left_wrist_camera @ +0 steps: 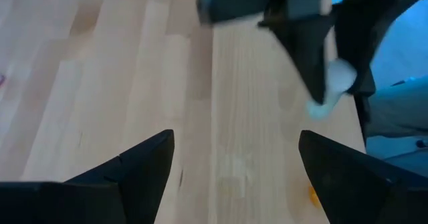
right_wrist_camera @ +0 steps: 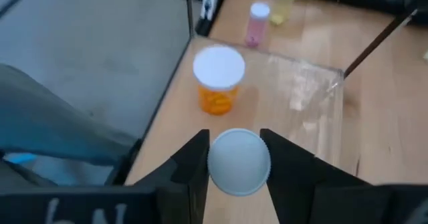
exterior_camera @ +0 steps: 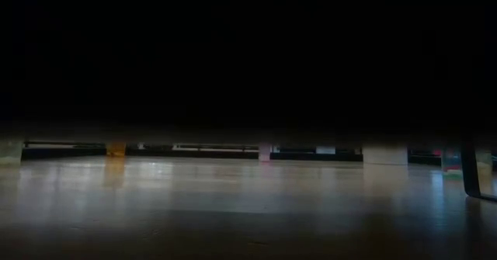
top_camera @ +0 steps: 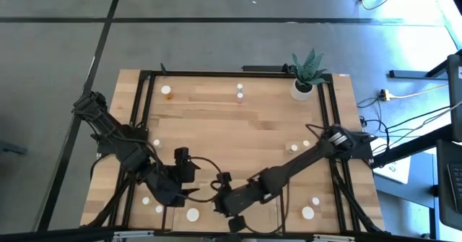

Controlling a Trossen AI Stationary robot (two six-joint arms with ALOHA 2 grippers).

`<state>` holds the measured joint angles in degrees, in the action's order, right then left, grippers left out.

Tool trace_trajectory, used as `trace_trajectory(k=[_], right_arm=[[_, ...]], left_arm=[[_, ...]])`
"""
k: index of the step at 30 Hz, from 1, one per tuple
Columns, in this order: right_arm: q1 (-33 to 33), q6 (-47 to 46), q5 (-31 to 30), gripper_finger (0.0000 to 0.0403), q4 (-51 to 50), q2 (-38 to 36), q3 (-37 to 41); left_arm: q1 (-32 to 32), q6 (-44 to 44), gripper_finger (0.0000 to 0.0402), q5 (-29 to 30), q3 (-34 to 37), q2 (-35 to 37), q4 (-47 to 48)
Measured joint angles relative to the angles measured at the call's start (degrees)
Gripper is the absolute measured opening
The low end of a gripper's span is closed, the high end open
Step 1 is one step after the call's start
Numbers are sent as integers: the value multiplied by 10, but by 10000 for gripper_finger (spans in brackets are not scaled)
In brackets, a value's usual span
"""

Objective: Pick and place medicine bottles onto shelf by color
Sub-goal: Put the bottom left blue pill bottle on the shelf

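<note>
No writing can be read. The right pincer [right_wrist_camera: 234,164] is clamped on a white-capped bottle [right_wrist_camera: 239,161] at the desk's [top_camera: 238,119] near edge, beside an orange bottle [right_wrist_camera: 217,77]. The left pincer [left_wrist_camera: 231,167] gapes apart nearby, holding nothing.

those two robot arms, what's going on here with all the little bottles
The arms are sorting small medicine bottles on a wooden table. The right gripper, near the table's front edge, is shut on a white-capped bottle; just beyond it stands a wide orange bottle. The left gripper is open and empty close beside it. Other bottles stand scattered, including a pink one, and a potted plant sits at the far corner.
</note>
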<state>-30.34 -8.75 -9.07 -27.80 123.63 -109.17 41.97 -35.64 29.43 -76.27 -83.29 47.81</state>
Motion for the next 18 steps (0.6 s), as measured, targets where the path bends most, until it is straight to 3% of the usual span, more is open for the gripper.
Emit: trace_trajectory(k=[9,18], right_arm=[[7,-14,31,127,-121,112,-153],[6,-12,58,127,-115,144,-169]], left_arm=[[13,0,315,0,0,0,1],[13,0,315,0,0,0,1]])
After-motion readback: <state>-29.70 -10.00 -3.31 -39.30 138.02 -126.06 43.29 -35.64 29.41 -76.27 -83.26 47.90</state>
